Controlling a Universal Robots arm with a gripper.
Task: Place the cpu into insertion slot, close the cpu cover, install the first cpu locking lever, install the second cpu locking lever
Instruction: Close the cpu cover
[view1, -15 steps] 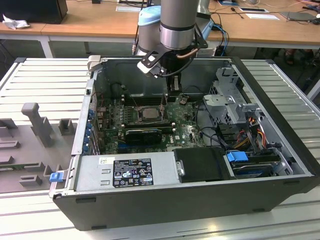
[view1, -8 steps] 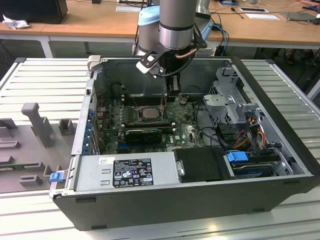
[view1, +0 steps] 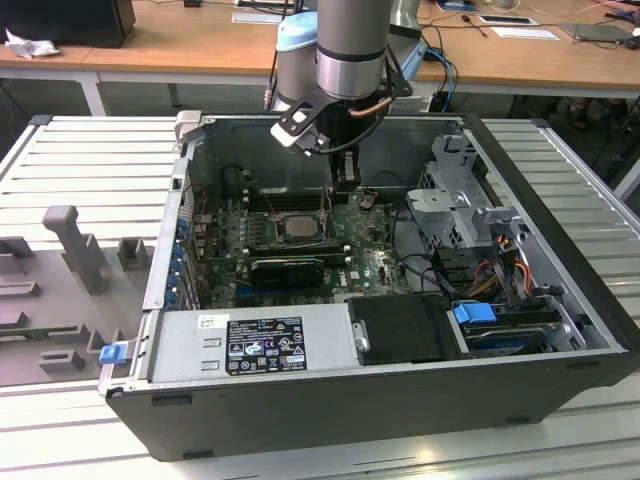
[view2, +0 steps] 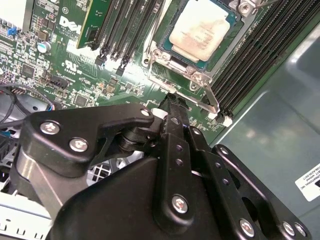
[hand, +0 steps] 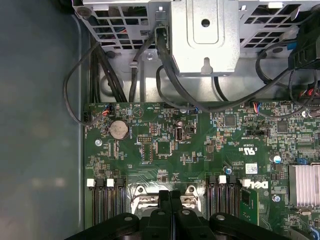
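Note:
The cpu (view2: 200, 27), a silvery square chip, lies flat in the insertion slot on the green motherboard (hand: 165, 145). It covers the slot's contact field. The cpu cover (view2: 152, 49), a thin metal frame, stands open beside the chip. A thin metal locking lever (view2: 200, 97) runs along the socket edge nearest my fingers. My gripper (view2: 173, 102) is shut, with its black fingers pressed together and their tips right at that edge of the socket. From the exterior view, the gripper (view1: 345, 180) hangs inside the open computer case, just behind the cpu (view1: 297, 226).
Long black memory slots (view2: 250, 55) flank the socket on both sides. A metal drive cage (hand: 205, 35) with black cables (hand: 165, 75) stands past the board. The power supply (view1: 250, 345) fills the case's front. A finned heatsink (hand: 304, 185) sits on the board.

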